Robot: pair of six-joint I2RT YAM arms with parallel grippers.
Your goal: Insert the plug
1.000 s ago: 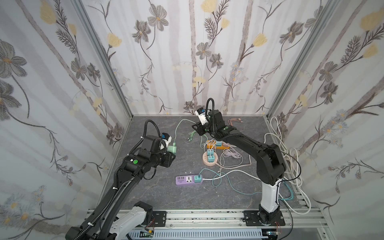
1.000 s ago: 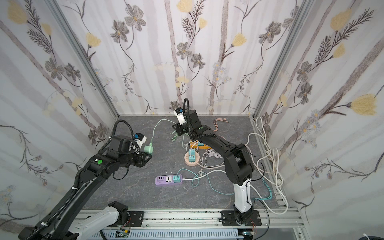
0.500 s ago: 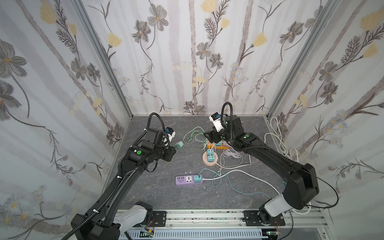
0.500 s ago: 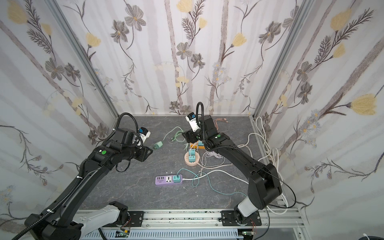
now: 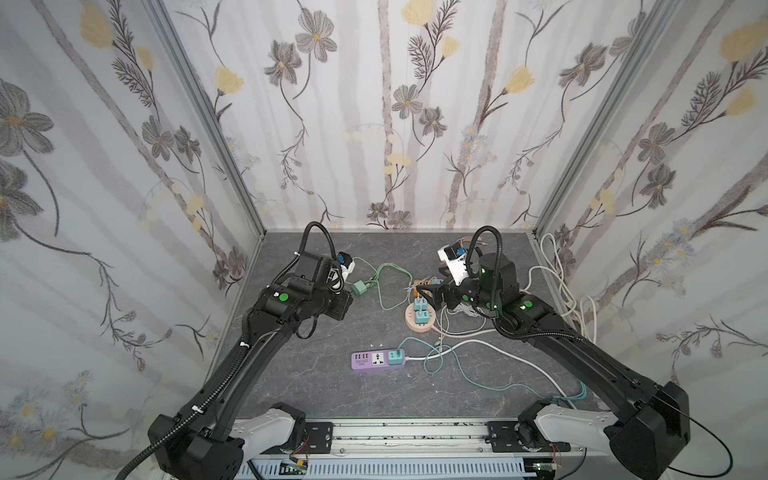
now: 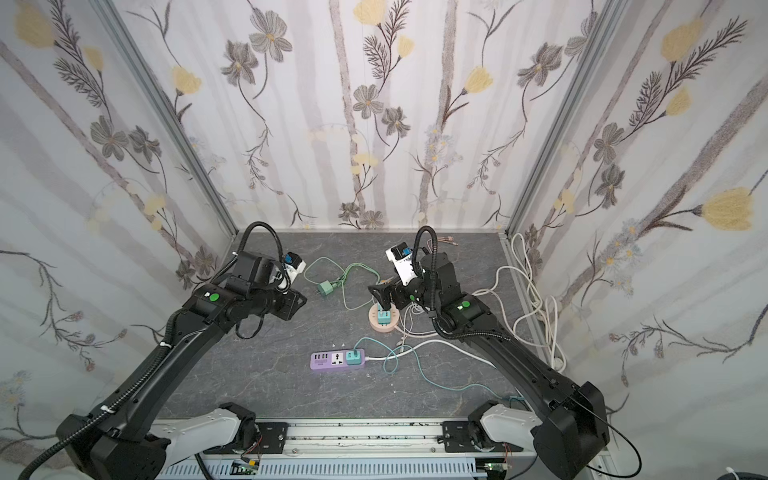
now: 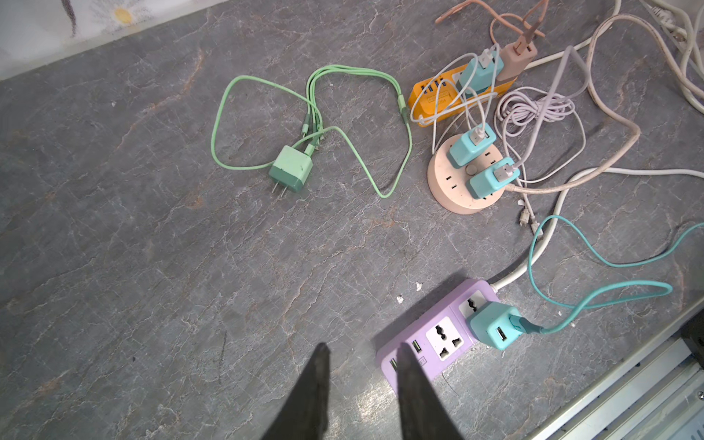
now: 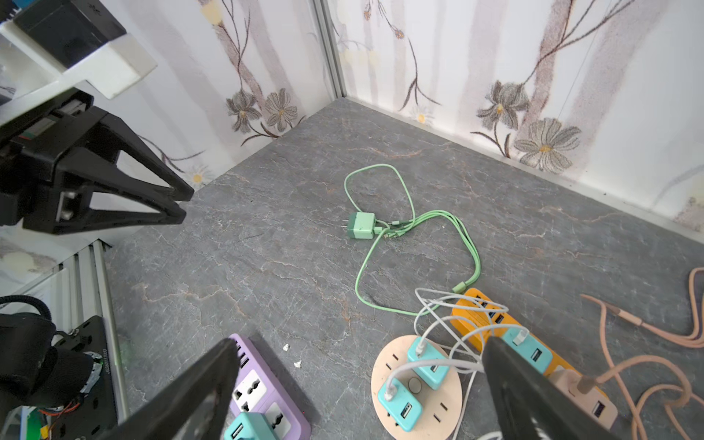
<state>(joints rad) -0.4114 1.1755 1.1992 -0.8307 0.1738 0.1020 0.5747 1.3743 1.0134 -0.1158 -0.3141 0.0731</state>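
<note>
The green plug [image 7: 290, 169] lies on its side on the grey tabletop, prongs bare, its green cable [image 7: 396, 160] looped beside it; both top views show the plug [image 5: 360, 287] [image 6: 325, 287]. My left gripper [image 7: 362, 344] hovers open and empty, a little apart from the plug, over the end of the purple power strip [image 7: 438, 335]. That strip carries one teal charger [image 7: 493, 324] beside a free socket. My right gripper [image 8: 360, 343] is wide open and empty above the round beige socket [image 8: 417, 384]. In the right wrist view the plug [image 8: 362, 225] lies ahead on the table.
An orange power strip [image 7: 449, 95] with chargers sits behind the round socket [image 5: 420, 318]. White, pink and teal cables tangle at the right [image 5: 552, 291]. Patterned walls enclose three sides; a metal rail [image 5: 399, 432] runs along the front.
The left gripper let go of the green plug, which now lies on the table. The right arm drew back, swinging rightward and opening wide.
</note>
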